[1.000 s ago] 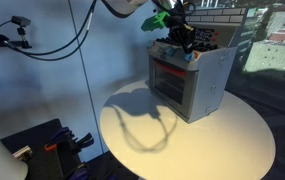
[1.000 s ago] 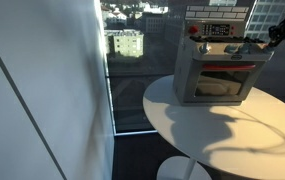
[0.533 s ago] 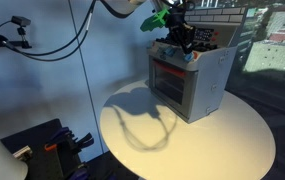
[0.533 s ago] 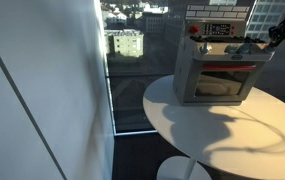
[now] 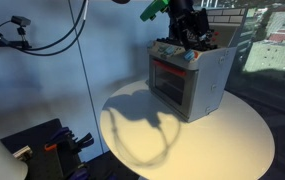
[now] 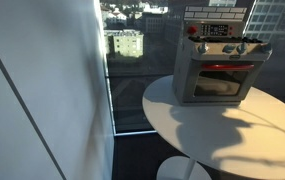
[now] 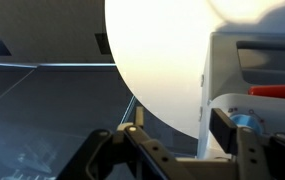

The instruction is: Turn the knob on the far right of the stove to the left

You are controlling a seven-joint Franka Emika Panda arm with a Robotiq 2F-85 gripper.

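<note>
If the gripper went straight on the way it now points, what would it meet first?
Probably the stove: an exterior view shows the gripper above its top, pointing down. Depth is unclear; judging by the wrist view, it might pass the front edge and reach the table.

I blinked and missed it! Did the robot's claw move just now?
Yes. The gripper lifted upward, away from the top of the toy stove, which stayed put.

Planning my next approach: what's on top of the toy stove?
On the toy stove: a back panel with a red knob, plus dark burners. In an exterior view the gripper hides part of the top.
</note>
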